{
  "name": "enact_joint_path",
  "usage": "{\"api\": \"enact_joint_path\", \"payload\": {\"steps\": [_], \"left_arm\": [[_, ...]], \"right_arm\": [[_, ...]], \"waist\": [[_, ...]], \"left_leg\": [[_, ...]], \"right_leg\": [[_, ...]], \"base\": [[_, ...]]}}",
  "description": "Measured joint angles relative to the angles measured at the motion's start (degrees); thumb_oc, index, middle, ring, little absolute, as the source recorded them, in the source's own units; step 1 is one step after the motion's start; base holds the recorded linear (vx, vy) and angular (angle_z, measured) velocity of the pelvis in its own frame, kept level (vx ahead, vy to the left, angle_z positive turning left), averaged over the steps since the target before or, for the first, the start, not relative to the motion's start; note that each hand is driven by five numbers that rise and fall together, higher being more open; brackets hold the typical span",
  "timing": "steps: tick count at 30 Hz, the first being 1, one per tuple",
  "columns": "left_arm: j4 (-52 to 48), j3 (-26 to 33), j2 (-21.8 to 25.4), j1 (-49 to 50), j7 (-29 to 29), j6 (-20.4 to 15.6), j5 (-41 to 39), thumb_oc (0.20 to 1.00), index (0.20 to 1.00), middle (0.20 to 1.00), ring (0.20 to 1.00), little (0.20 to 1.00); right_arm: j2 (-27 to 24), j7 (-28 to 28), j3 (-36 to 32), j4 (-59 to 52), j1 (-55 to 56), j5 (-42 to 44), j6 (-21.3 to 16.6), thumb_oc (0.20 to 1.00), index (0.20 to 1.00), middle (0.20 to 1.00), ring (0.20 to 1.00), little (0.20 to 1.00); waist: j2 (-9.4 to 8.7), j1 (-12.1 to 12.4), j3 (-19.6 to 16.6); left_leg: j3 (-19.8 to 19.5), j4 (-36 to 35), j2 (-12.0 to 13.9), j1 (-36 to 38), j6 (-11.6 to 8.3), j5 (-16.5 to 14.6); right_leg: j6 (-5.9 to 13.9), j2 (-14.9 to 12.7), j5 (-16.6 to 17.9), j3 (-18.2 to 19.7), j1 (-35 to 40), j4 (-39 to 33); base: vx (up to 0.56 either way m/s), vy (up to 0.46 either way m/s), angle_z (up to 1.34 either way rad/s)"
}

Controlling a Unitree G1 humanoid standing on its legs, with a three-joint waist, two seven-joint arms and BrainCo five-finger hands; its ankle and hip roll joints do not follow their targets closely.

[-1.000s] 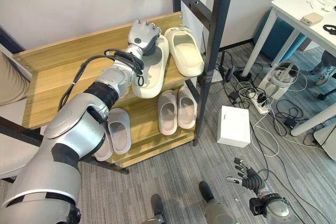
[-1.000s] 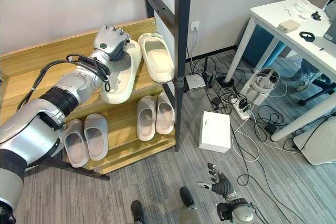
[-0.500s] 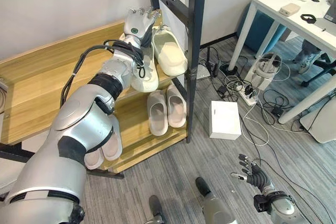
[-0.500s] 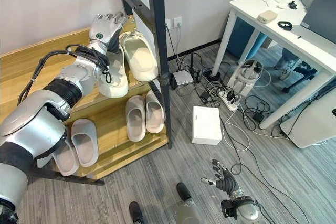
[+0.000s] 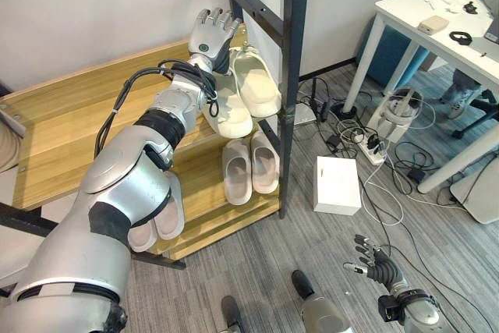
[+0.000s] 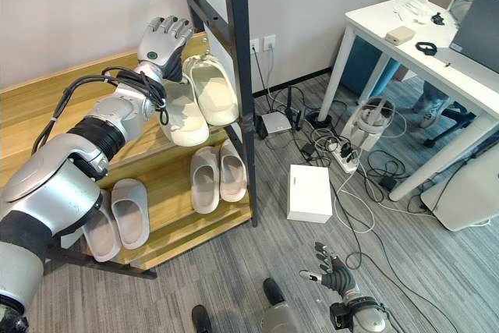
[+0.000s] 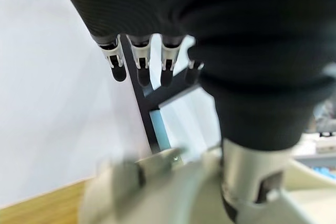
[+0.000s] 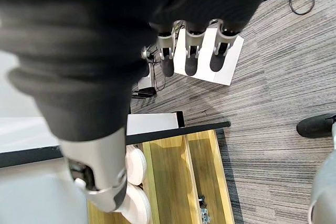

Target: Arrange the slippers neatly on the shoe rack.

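The left hand is held with straight, spread fingers above the heel end of a cream slipper on the shoe rack upper shelf, nothing gripped. A second cream slipper lies just beside it, toe overhanging the front edge by the black post. Two more pairs are seen on the lower shelf. The right hand hangs open over bare floor.

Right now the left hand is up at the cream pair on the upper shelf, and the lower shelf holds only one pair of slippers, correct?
Not quite. The left hand is at the cream pair on the upper shelf, but the lower shelf holds two pairs: one pair by the black post and another pair further left, as the right eye view shows.
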Motion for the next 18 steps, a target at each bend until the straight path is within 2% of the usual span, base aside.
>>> {"api": "enact_joint_path", "payload": {"steps": [5,13,15,18], "left_arm": [[-1.8,0.1,0.1,-0.1,0.1,-0.1,0.0,1.0,1.0,1.0,1.0,1.0],[-10.8,0.2,1.9,-0.8,0.3,-1.0,0.0,1.0,1.0,1.0,1.0,1.0],[-12.7,1.4,2.4,-0.8,0.4,-1.0,0.0,1.0,1.0,1.0,1.0,1.0],[-24.3,10.3,4.7,3.0,0.8,-2.4,-2.6,1.0,1.0,1.0,1.0,1.0]], "right_arm": [[0.0,0.1,0.2,0.0,0.0,0.0,0.0,1.0,1.0,1.0,1.0,1.0],[0.0,0.0,0.5,0.6,-0.5,0.0,0.0,1.0,1.0,1.0,1.0,1.0],[0.0,-0.1,0.5,0.6,-0.7,0.0,0.1,1.0,1.0,1.0,1.0,1.0],[0.5,-0.5,0.5,1.6,-1.5,-0.1,0.2,1.0,1.0,1.0,1.0,1.0]], "waist": [[0.6,0.8,-0.5],[0.75,2.8,-0.6],[0.75,3.4,-0.6],[0.75,4.5,-0.6]], "left_leg": [[-1.3,0.0,0.0,0.0,-0.15,0.1],[-2.8,0.0,0.0,-0.2,0.08,0.7],[-3.3,0.0,0.0,-0.2,0.03,0.7],[-4.3,0.0,0.0,-0.2,0.17,1.0]], "right_leg": [[-0.48,0.0,-0.4,-1.2,0.6,0.3],[-0.58,0.0,-0.9,-2.7,0.8,1.0],[-0.59,0.0,-0.9,-3.3,1.1,1.1],[-0.6,0.0,-1.1,-4.1,1.6,1.0]], "base": [[-0.01,0.007,0.13],[0.0,0.009,0.09],[-0.01,0.009,0.12],[-0.01,0.011,0.13]]}}
